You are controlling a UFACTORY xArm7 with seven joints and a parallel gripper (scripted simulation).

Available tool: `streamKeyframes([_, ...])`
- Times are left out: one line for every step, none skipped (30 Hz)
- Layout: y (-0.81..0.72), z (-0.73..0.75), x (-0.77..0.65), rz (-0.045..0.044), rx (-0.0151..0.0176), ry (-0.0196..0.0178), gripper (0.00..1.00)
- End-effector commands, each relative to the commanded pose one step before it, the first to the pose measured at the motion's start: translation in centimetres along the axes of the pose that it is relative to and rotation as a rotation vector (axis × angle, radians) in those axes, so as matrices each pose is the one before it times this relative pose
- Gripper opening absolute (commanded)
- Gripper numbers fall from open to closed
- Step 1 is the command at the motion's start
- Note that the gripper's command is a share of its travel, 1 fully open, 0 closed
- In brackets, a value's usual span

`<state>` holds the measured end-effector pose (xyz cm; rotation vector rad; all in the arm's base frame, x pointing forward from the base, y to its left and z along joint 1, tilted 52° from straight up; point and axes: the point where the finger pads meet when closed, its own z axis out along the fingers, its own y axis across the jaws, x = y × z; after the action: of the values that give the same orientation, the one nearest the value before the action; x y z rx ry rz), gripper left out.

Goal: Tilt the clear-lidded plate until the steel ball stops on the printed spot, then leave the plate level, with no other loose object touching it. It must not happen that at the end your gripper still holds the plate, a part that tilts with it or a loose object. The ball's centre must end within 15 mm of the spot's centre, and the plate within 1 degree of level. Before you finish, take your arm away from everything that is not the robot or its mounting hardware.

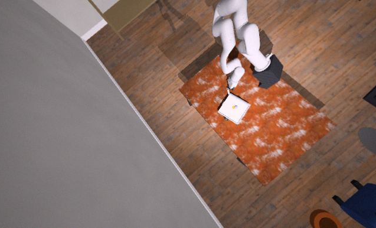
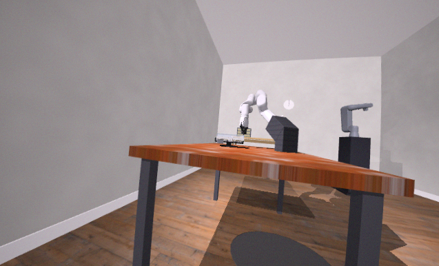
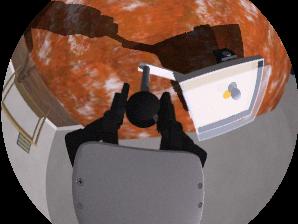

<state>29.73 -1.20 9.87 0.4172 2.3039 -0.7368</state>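
Wrist view first: the claw is clenched on a dark round knob at the end of a thin handle that sticks out from the plate's corner. Both black fingers press in on it from either side.

Off at the knob's two o'clock sits the clear-lidded plate, raised a little above the orange desk on a dark stand. Under the lid, the steel ball rests just beside the yellow printed spot, to the spot's right, touching or overlapping its edge; from above, ball and spot read as one small pair near the plate's middle.

So, by my judgement, this is the fine-trim stage. The ball looks nearly home, so the right move is a very slight dip towards the spot's side, slow, then back towards level before the ball builds speed and overshoots. Small wrist motions only; a big tilt would send it to the rim. Whether the plate is level right now, I cannot tell from the side. Once the ball sits still, level off and let go cleanly, lifting the claw well away so nothing touches the plate.
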Motion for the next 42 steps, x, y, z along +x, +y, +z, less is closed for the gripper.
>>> streamKeyframes([0.077, -0.086, -0.357, 0.00360, -0.00080, -0.00624, 0.00])
streamKeyframes([0.000, 0.000, 0.000, 0.00000, 0.00000, 0.00000, 0.00])
streamKeyframes([0.000, 0.000, 0.000, 0.00000, 0.00000, 0.00000, 0.00])
streamKeyframes([-0.001, 0.002, 0.007, 0.00000, 0.00000, 0.00000, 0.00])
streamKeyframes([-0.001, 0.003, 0.007, 0.00000, 0.00000, 0.00000, 0.00])
streamKeyframes([-0.001, 0.003, 0.007, 0.00000, 0.00000, 0.00000, 0.00])
streamKeyframes([-0.001, 0.003, 0.007, 0.00000, 0.00000, 0.00000, 0.00])
streamKeyframes([0.001, -0.002, -0.012, 0.00000, 0.00000, 0.00000, 0.00])
streamKeyframes([0.001, -0.002, -0.012, 0.00000, 0.00000, 0.00000, 0.00])
streamKeyframes([0.001, -0.002, -0.012, 0.00000, 0.00000, 0.00000, 0.00])
streamKeyframes([0.001, -0.002, -0.012, 0.00000, 0.00000, 0.00000, 0.00])
streamKeyframes([0.001, -0.002, -0.012, 0.00000, 0.00000, 0.00000, 0.00])
streamKeyframes([0.001, -0.002, -0.012, 0.00000, 0.00000, 0.00000, 0.00])
streamKeyframes([0.000, 0.000, 0.000, 0.00000, 0.00000, 0.00000, 0.00])
streamKeyframes([0.000, 0.000, 0.000, 0.00000, 0.00000, 0.00000, 0.00])
streamKeyframes([0.000, 0.000, 0.000, 0.00000, 0.00000, 0.00000, 0.00])
streamKeyframes([0.000, 0.000, 0.000, 0.00000, 0.00000, 0.00000, 0.00])
streamKeyframes([0.000, 0.000, 0.000, 0.00000, 0.00000, 0.00000, 0.00])
streamKeyframes([0.000, 0.000, 0.000, 0.00000, 0.00000, 0.00000, 0.00])
streamKeyframes([0.000, 0.000, 0.000, 0.00000, 0.00000, 0.00000, 0.00])
streamKeyframes([-0.003, 0.006, 0.015, 0.00000, 0.00000, 0.00000, 0.00])
streamKeyframes([-0.003, 0.006, 0.016, 0.00000, 0.00000, 0.00000, 0.00])
streamKeyframes([-0.003, 0.006, 0.015, 0.00000, 0.00000, 0.00000, 0.00])
streamKeyframes([-0.003, 0.006, 0.015, 0.00000, 0.00000, 0.00000, 0.00])
streamKeyframes([0.001, -0.001, -0.008, 0.00000, 0.00000, 0.00000, 0.00])
streamKeyframes([0.001, -0.002, -0.008, 0.00000, 0.00000, 0.00000, 0.00])
streamKeyframes([0.001, -0.001, -0.008, 0.00000, 0.00000, 0.00000, 0.00])
streamKeyframes([0.001, -0.001, -0.008, 0.00000, 0.00000, 0.00000, 0.00])
streamKeyframes([0.001, -0.001, -0.008, 0.00000, 0.00000, 0.00000, 0.00])
streamKeyframes([0.001, -0.001, -0.008, 0.00000, 0.00000, 0.00000, 0.00])
streamKeyframes([0.000, 0.000, 0.000, 0.00000, 0.00000, 0.00000, 0.00])
streamKeyframes([0.000, 0.000, 0.000, 0.00000, 0.00000, 0.00000, 0.00])
streamKeyframes([0.000, 0.000, 0.000, 0.00000, 0.00000, 0.00000, 0.00])
streamKeyframes([0.000, 0.000, 0.000, 0.00000, 0.00000, 0.00000, 0.00])
streamKeyframes([0.000, 0.000, 0.000, 0.00000, 0.00000, 0.00000, 0.00])
streamKeyframes([0.000, 0.000, 0.000, 0.00000, 0.00000, 0.00000, 0.00])
streamKeyframes([0.000, 0.000, 0.000, 0.00000, 0.00000, 0.00000, 0.00])
streamKeyframes([-0.003, 0.000, 0.140, 0.00000, 0.00000, 0.00000, 0.00])
streamKeyframes([-0.002, 0.002, 0.138, 0.00000, 0.00000, 0.00000, 0.00])
streamKeyframes([-0.002, 0.004, 0.136, 0.00000, 0.00000, 0.00000, 0.00])
streamKeyframes([-0.002, 0.006, 0.134, 0.00000, 0.00000, 0.00000, 0.00])
streamKeyframes([0.004, -0.009, 0.007, 0.00000, 0.00000, 0.00000, 0.00])
